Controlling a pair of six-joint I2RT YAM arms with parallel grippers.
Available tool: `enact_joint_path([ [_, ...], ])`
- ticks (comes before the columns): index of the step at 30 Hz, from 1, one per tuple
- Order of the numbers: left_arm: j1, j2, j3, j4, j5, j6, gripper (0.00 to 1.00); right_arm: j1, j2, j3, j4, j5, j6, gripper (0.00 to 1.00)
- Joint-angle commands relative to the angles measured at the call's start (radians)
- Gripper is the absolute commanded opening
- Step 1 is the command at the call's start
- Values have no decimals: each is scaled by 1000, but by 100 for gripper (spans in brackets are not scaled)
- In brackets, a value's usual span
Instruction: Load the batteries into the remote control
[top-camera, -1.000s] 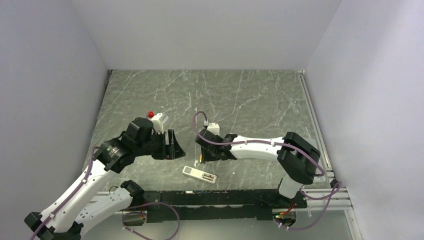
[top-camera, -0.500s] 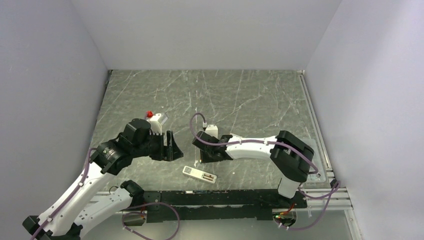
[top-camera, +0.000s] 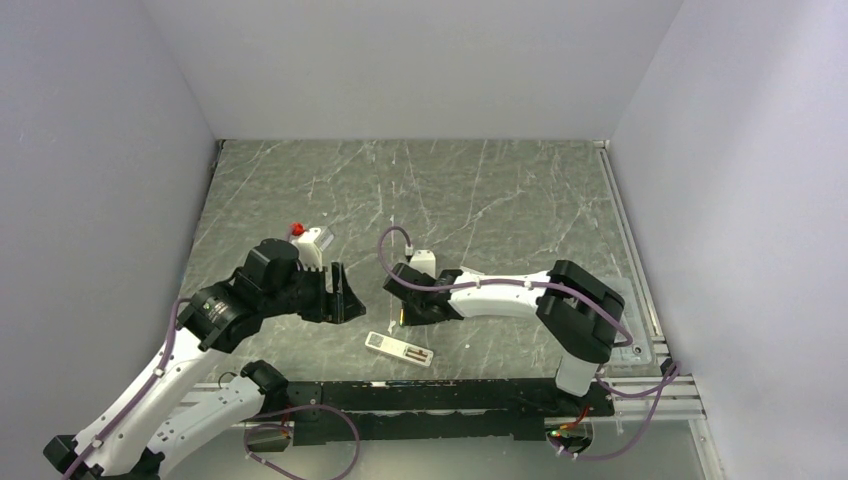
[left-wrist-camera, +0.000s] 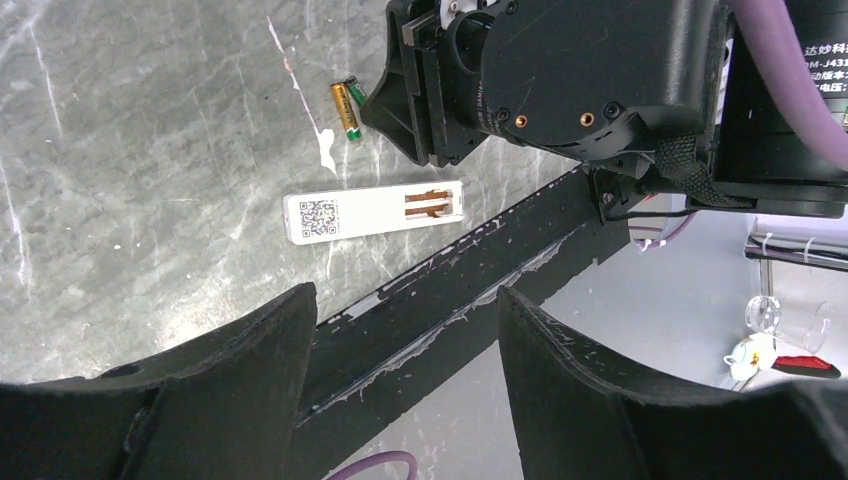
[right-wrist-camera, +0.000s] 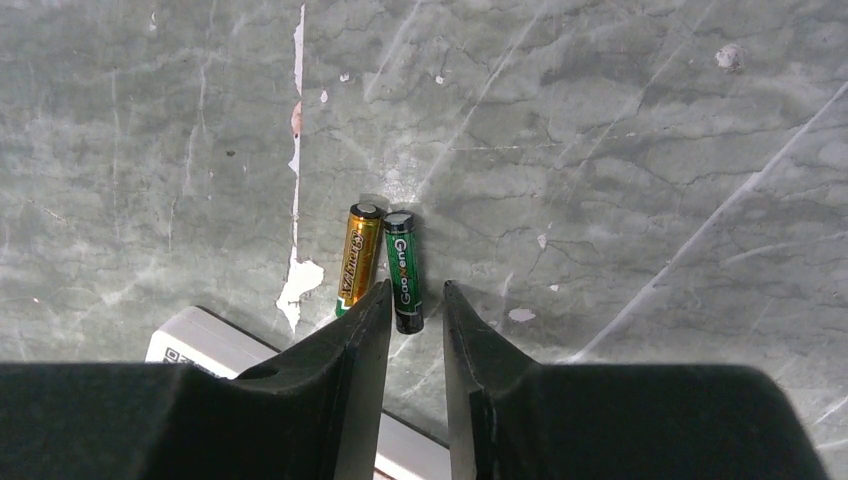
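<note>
The remote control lies near the table's front edge, recess side up, its copper contacts showing. Two batteries lie side by side on the marble just beyond it: a gold one and a dark green one. My right gripper is low over them, open by a narrow gap. The green battery's near end sits between its fingertips, with space on the right side. In the top view the right gripper hides the green battery and part of the gold one. My left gripper hovers open and empty, left of the remote.
A black rail runs along the table's front edge just in front of the remote. The marble table is walled on three sides. The two grippers stand close together, facing each other.
My right gripper has moved slightly down over the batteries and its jaws have narrowed. The left arm has drifted a little; the remote has not moved.
</note>
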Motion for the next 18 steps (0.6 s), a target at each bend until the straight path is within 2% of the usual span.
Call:
enact_joint_path([
  [1,3,-14,-6,21,1,12,71,13,16,34,-24,33,10,27],
  [18,3,-10,-13,26,2,6,71,43,47,64,-95,70,-47,20],
])
